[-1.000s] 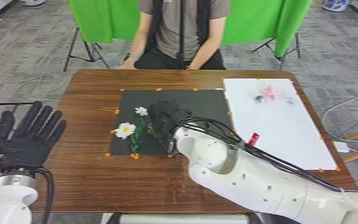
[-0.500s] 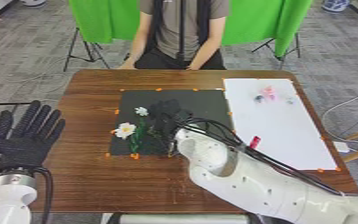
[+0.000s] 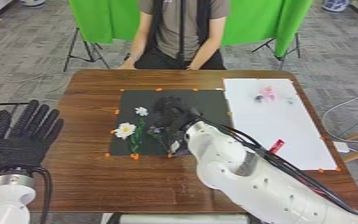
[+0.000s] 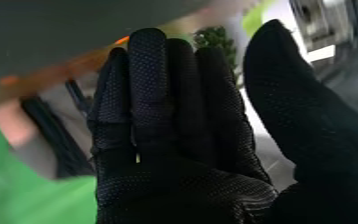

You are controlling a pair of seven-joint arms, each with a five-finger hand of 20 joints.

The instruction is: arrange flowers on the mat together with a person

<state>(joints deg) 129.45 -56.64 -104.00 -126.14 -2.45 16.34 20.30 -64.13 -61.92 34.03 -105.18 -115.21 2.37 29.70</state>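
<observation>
1. Left robot hand [image 3: 17, 149]: black fabric, straight fingers spread apart, at the worktop's [image 3: 79, 185] left edge.
2. White flowers [image 3: 124, 131], ruffled, green-stemmed, lie on the dark mat's [image 3: 213, 107] left part.
3. Right robot hand [image 3: 171, 114]: dotted black fabric, fingers straight and together, thumb apart; over the mat, outline hard to make out.
4. White rectangular sheet [image 3: 291, 125], its pink patch [image 3: 267, 92] unclear.

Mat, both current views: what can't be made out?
- Head view: the part of the dark mat beneath the right robot hand; glove and arm cover it.
- Head view: the pale bit near that wrist, too small to name.
- Head view: the pink patch on the white sheet, too small.
- Right wrist view: the leafy greenery's lower part, behind the fingers.
</observation>
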